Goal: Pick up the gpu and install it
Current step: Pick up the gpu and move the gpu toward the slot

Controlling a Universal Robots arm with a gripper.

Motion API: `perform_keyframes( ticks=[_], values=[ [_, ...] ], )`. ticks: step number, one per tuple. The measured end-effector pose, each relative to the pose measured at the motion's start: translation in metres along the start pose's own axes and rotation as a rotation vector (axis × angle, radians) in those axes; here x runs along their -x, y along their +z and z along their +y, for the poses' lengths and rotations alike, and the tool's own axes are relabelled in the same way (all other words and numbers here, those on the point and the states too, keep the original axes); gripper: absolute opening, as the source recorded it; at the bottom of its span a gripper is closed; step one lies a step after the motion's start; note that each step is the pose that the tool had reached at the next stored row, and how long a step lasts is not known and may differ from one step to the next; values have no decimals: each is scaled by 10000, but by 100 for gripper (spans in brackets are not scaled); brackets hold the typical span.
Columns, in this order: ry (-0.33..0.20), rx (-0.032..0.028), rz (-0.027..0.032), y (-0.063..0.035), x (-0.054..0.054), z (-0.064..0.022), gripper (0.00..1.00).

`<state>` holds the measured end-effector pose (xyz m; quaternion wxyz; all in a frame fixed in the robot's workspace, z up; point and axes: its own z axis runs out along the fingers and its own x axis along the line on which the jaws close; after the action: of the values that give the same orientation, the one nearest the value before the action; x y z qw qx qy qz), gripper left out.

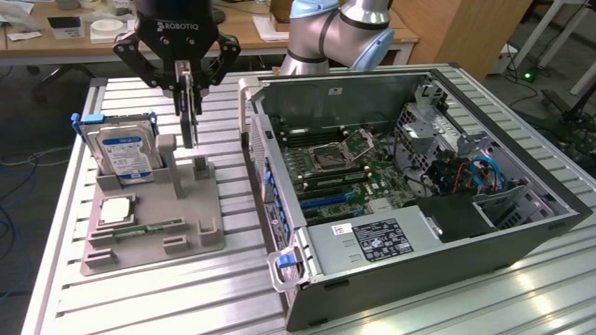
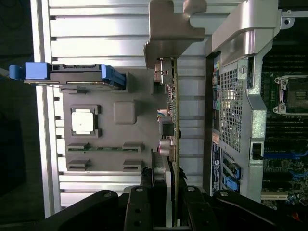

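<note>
Item: gpu (image 1: 190, 115), dark board standing on edge with its silvery bracket end (image 2: 168, 29) pointing away from the wrist. It is held over the grey fixture tray (image 1: 153, 244), which sits toward the worktop's (image 1: 186, 300) edge on the exterior view's left. You cannot tell whether its lower edge is free of the tray's upright posts. Holder: gripper (image 1: 187, 91), jaws drawn in to a narrow gap and clamped on the card's two faces near one end. Status: you have the pick made; the install is not yet done, as the card is outside the open computer case (image 1: 373, 244) and apart from its motherboard (image 1: 345, 167). Neighbours: hard drive (image 1: 125, 150) upright in the tray beside the card. Pose: arm (image 1: 326, 28) reaches across from behind the case, wrist pointing straight down.
</note>
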<state>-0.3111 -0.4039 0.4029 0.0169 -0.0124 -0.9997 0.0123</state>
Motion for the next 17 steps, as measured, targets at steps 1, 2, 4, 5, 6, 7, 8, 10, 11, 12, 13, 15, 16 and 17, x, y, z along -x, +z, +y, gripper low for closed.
perform_keyframes(
  ticks=[1,2,4,5,6,7,8,10,11,12,13,15,16,17],
  values=[
    [0,0,0,0,0,0,28],
    [0,0,0,-1,-1,0,28],
    [0,0,3,-25,-1,-1,28],
    [-1,2,1,-49,-2,-1,28],
    [0,4,1,-72,-3,-2,28],
    [0,5,0,-94,-4,-2,28],
    [0,5,1,-115,-5,-3,28],
    [0,9,-2,-120,-5,-3,28],
    [0,9,-2,-120,-5,-3,28],
    [-1,9,-2,-120,-5,-3,28],
    [0,9,-2,-121,-5,-3,28],
    [-1,5,2,-124,6,-3,28],
    [-1,5,1,-124,15,-3,28],
    [-1,7,-2,-123,27,-2,28]
  ],
)
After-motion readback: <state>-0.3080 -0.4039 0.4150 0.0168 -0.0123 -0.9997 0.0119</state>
